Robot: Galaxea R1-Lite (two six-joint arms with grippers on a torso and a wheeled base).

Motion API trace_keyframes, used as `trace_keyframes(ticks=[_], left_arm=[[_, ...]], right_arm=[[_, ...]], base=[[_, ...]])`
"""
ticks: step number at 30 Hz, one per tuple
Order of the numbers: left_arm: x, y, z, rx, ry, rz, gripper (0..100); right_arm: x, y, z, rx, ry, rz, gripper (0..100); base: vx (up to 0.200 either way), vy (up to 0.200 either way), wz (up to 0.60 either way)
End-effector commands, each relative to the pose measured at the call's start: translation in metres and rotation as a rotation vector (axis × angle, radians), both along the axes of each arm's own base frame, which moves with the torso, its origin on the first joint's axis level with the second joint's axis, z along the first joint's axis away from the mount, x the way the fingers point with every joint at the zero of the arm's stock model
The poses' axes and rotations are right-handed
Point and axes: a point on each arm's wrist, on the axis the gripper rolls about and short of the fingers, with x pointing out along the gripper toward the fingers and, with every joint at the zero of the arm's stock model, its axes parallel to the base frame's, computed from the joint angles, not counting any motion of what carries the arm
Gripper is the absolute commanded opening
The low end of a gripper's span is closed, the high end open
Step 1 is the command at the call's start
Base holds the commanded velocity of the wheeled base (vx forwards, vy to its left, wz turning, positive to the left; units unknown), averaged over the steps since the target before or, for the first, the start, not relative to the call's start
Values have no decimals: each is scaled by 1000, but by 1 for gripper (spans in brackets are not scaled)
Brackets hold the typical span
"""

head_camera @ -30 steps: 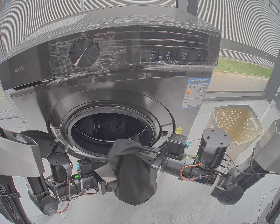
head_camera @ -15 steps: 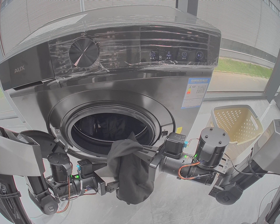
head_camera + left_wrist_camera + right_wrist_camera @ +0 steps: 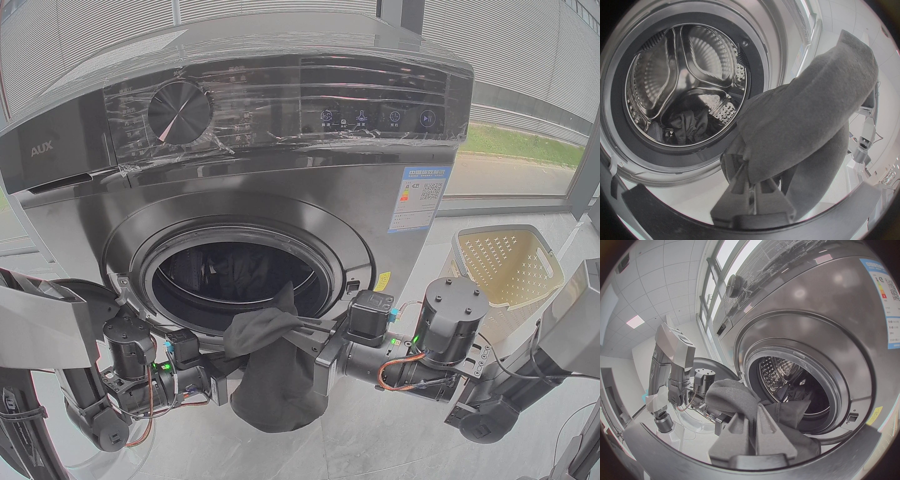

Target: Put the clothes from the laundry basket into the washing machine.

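Right gripper (image 3: 295, 324): clamped on the dark garment (image 3: 278, 375), gripping its upper fold just in front of the lower lip of the door opening (image 3: 237, 281).
Left gripper (image 3: 749, 176): lower and to my left, pinched shut on the same garment.
Garment: it hangs between both grippers, outside the washing machine (image 3: 262, 187). Its long axis runs down toward the floor, and one peak pokes up over the lip.
Direction: the drum (image 3: 684, 72) lies ahead of and slightly above both grippers. My right one is nearer the opening, but I judge my left one leads the push inward.
Drum contents: dark clothes (image 3: 686, 123) are already bunched at the bottom.
Laundry basket (image 3: 500, 230): on the floor to my right, well apart. I see no clothes in the part that shows.
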Motion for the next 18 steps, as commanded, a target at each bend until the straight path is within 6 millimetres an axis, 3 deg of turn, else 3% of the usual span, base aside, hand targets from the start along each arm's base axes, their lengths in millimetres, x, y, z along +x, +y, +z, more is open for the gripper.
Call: trace_keyframes(ticks=[1,7,10,14,18], left_arm=[[1,-1,-1,-3,1,-9,0],[12,8,10,-24,-56,49,0],[18,22,37,-63,-154,114,0],[4,27,65,-108,-229,122,0],[-11,23,75,-121,-253,96,0]], right_arm=[[0,0,-2,-4,3,-2,0],[3,-7,-6,-18,16,-19,0],[1,-16,-16,-64,45,-38,0],[0,-24,-24,-95,67,-51,0],[1,-23,-24,-95,67,-51,0]], base=[[0,0,0],[0,0,0],[0,0,0],[0,0,0],[0,0,0]])
